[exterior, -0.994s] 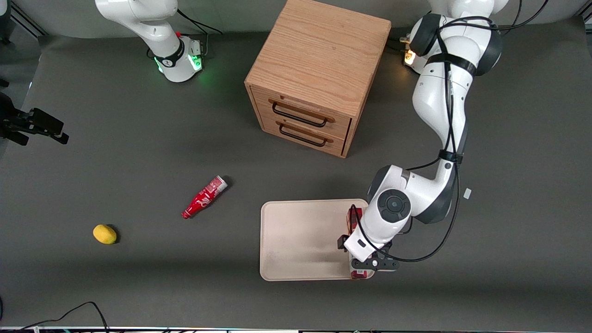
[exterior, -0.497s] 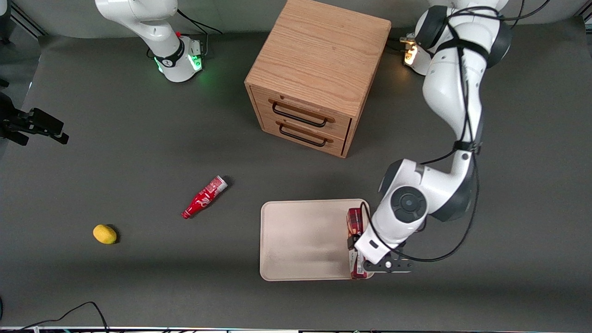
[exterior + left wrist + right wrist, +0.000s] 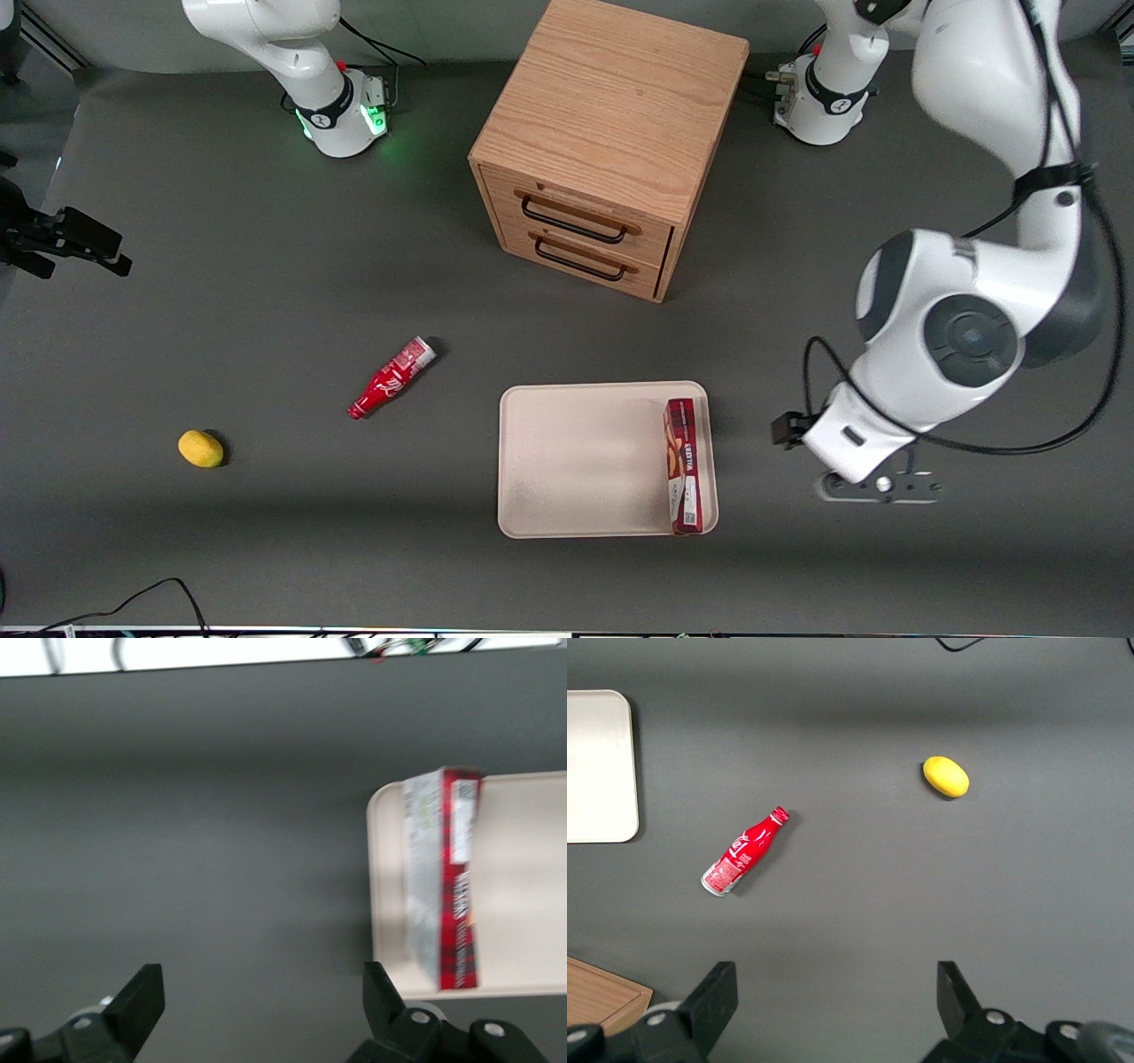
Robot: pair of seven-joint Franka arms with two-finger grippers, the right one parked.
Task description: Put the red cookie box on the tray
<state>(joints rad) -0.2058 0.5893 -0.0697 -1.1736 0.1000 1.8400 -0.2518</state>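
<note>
Now the box (image 3: 683,465) lies on the tray (image 3: 576,461), along the rim toward my working arm's end. My gripper (image 3: 257,1014) hangs empty beside the tray, fingers spread wide. Light, stiff cardboard, I judge; best pinched across its narrow middle.

No lettering on the red cookie box (image 3: 683,464) is legible.

A dark grey bench (image 3: 266,266) carries everything; at upper centre of the front view stands a wooden two-drawer cabinet (image 3: 611,133); the tray (image 3: 576,461) lies flat at lower centre; a small red bottle (image 3: 392,377) lies on its side nearby; a yellow lemon (image 3: 201,448) rests at lower left; the gripper (image 3: 877,486) hovers above bare bench beside the tray.
</note>
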